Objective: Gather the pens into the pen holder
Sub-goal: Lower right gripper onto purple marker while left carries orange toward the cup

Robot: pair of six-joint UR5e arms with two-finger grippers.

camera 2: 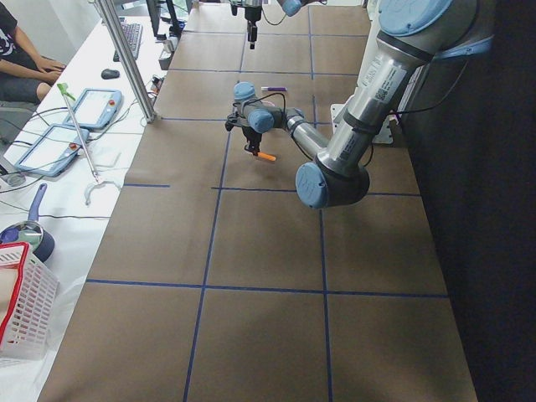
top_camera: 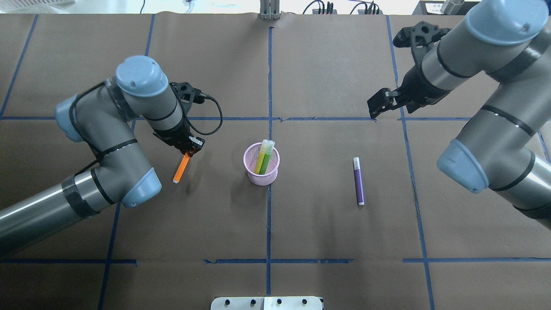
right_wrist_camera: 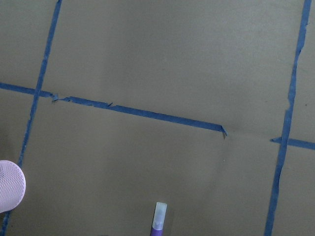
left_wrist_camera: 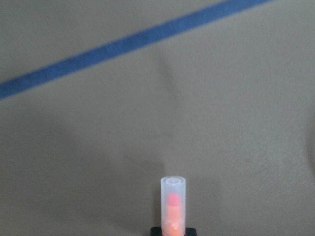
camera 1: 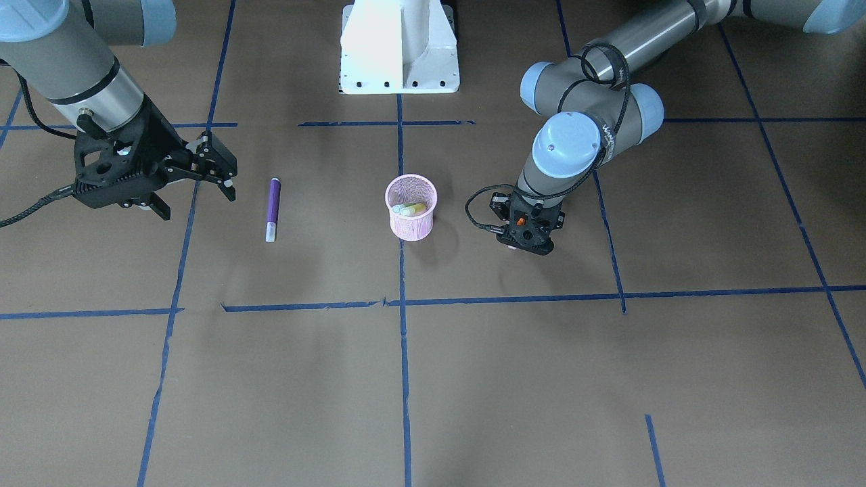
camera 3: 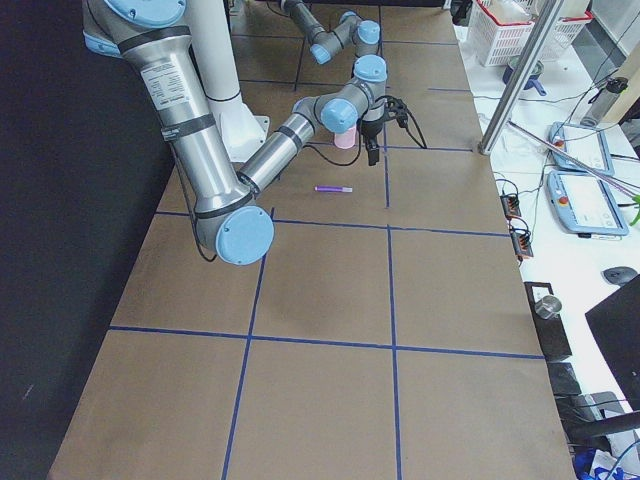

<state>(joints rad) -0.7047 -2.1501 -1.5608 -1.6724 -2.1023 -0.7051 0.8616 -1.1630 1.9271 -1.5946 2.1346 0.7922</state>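
Clock directions are read from the overhead view, with 12 o'clock pointing away from the robot.

The pen holder (top_camera: 261,172) stands upright near the middle of the desk (top_camera: 323,237), just at 9 o'clock of the long blue tape line (top_camera: 269,224). Two pens lean inside it, a yellow pen (top_camera: 260,160) and a green pen (top_camera: 265,162). Their pale caps stick up past the rim towards 12 o'clock.

At 9 o'clock of the pen holder and well apart from it, the left hand (top_camera: 190,150) points down with its fingers closed on the upper end of the orange pen (top_camera: 181,168). The pen hangs tilted, its pale cap end towards 7 o'clock. The left wrist view looks down the pen onto that clear cap (left_wrist_camera: 173,196), with brown desk beyond. Whether the tip touches the desk cannot be told.

The purple pen (top_camera: 358,181) lies flat on the desk at about 3 o'clock of the pen holder, well apart from it. It lies along the 12-to-6 line with its pale cap towards 12 o'clock, and nothing touches it.

The right hand (camera 1: 198,201) is at about 1 o'clock of the purple pen, above the desk. Its fingers are spread wide and hold nothing.
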